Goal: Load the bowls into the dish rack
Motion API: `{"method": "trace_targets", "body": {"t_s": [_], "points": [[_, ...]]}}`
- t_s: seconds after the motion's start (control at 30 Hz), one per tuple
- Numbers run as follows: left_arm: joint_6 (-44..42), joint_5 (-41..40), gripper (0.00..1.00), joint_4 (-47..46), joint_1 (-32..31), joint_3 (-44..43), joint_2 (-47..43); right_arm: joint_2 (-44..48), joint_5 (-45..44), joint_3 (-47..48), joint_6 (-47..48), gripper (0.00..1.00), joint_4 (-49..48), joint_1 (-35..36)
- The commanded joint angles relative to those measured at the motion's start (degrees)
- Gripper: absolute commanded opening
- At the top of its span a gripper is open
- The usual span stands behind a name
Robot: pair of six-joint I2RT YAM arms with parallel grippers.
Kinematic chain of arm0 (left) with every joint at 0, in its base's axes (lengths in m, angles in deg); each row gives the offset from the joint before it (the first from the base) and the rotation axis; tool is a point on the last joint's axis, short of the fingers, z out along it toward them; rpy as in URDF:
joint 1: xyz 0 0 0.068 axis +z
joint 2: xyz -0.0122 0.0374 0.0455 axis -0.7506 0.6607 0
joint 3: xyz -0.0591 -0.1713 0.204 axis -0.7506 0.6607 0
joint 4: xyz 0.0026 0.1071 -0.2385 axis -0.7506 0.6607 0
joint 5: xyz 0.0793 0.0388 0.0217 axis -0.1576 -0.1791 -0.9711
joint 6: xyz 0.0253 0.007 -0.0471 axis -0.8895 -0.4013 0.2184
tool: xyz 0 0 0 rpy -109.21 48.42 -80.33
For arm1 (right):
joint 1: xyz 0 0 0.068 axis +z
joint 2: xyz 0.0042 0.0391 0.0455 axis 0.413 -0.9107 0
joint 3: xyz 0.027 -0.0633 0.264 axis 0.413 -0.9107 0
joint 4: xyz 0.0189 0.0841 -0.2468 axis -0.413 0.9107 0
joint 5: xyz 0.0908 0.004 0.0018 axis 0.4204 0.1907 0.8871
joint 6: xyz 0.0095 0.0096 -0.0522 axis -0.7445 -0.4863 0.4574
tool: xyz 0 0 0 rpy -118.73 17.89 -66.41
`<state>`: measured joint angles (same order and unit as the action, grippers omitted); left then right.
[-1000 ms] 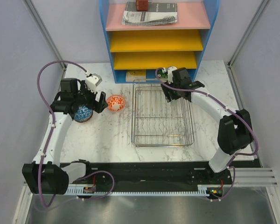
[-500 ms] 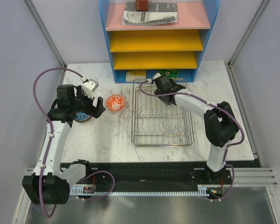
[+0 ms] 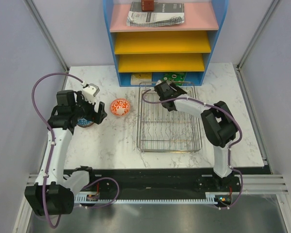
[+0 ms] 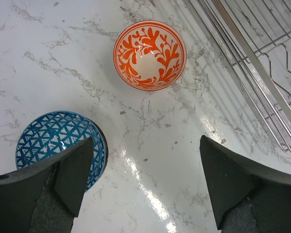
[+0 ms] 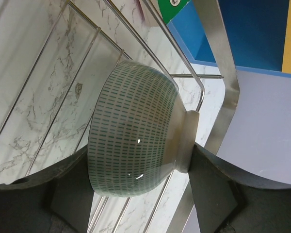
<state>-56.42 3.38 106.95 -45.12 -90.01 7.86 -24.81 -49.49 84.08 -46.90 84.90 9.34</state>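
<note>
Right hand [image 5: 140, 180] grips grey-green bowl [image 5: 136, 141], tipped on edge over dish rack's [image 3: 138, 121] far-right corner, likely for slotting upright. Left hand [image 4: 145, 179] gapes above worktop [image 4: 150, 126] near blue bowl [image 4: 53, 138]; red-orange bowl [image 4: 149, 54] beyond.

Noted white shells, black joints on left arm [image 3: 56, 145] and right arm [image 3: 222, 162]. Logged looping purple cable [image 3: 40, 85], dark grey wedge-shaped fingers [image 4: 63, 179].

Orange leaf-patterned bowl [image 3: 120, 107] sitting upright left of the chrome wire dish rack [image 3: 137, 126], blue lattice bowl [image 4: 58, 143] sitting farther left, grey-green dashed bowl [image 5: 136, 141] hanging tipped sideways over the rack's far-right corner
</note>
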Motion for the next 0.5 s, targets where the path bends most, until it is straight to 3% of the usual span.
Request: {"method": "trace_targets", "body": {"t_s": [0.0,0.13,0.23,0.27,0.37,0.47], "points": [[0.84,1.10,0.96,-0.30,0.69,0.64,-1.59,-2.06,-4.87,2.77,2.53,0.05,-2.85,0.89],[0.93,1.80,0.96,-0.30,1.21,1.08,-2.03,-4.43,-5.13,3.13,2.70,0.15,-3.11,1.42],[0.93,1.98,0.96,-0.30,1.57,1.34,-2.29,-5.23,-5.22,2.86,3.05,0.36,-3.11,2.12],[0.84,1.98,0.96,-0.39,1.65,1.43,-2.21,-5.32,-4.96,2.69,3.05,0.50,-3.02,2.30],[0.75,2.15,0.96,-0.39,2.27,1.69,-2.38,-5.58,-4.96,1.55,2.79,0.67,-3.02,3.26],[0.75,2.50,0.96,-0.57,2.62,1.78,-2.21,-5.76,-5.04,0.93,2.44,0.75,-3.02,4.06]]}}
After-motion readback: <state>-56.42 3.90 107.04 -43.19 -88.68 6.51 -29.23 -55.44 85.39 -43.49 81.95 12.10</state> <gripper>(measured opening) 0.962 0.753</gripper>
